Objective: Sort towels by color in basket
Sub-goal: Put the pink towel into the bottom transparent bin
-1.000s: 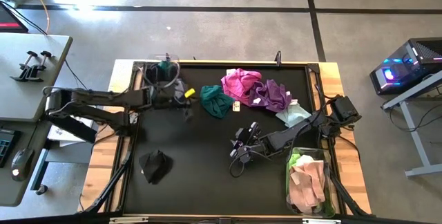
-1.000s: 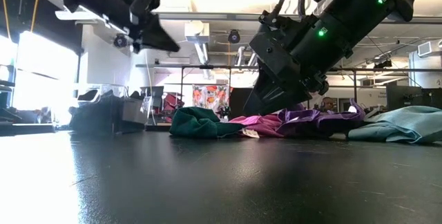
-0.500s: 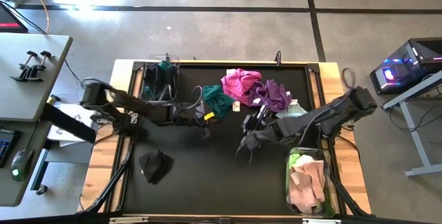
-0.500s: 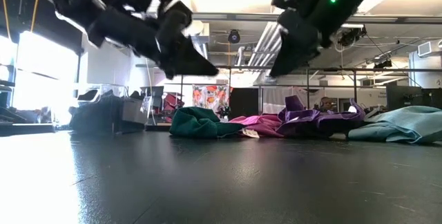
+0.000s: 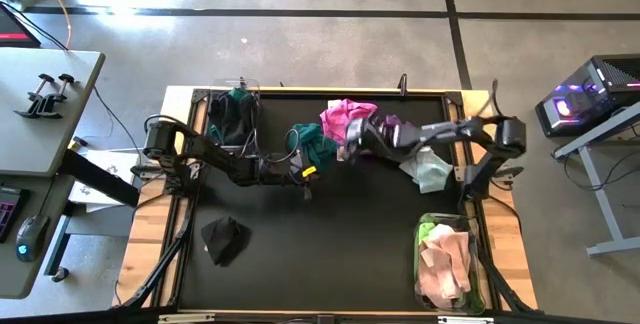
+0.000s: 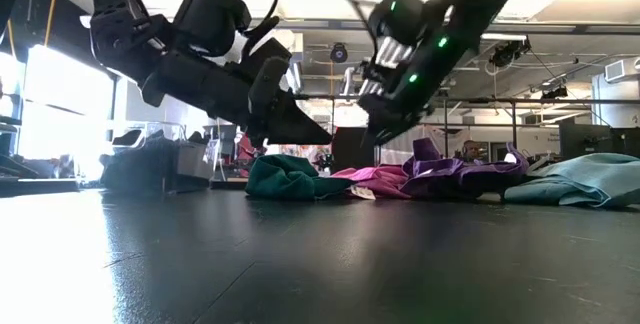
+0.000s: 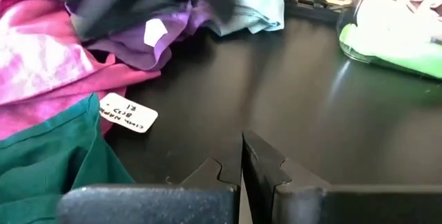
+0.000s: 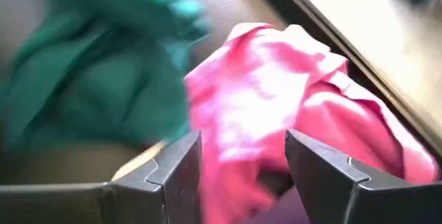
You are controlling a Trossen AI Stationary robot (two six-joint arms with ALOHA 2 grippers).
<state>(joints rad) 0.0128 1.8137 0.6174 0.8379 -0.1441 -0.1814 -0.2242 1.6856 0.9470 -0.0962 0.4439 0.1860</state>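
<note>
Towels lie along the far edge of a black table, seen from above. From left to right: a teal towel, a magenta towel, a purple towel and a mint towel, bunched close together. A black towel lies alone near the front left corner.

A clear bin at the front right corner holds a lime towel and a pink towel, the pink filling most of it. A second clear bin at the far left corner holds dark towels, one with a teal patch showing at the top.

The left gripper reaches in from the left, just in front of the teal towel, its fingers pressed together and holding nothing. The right gripper reaches in from the right, over the spot where the teal and magenta towels meet, its fingers spread wide and empty. In the right wrist view, the magenta cloth shows between the two fingers.
</note>
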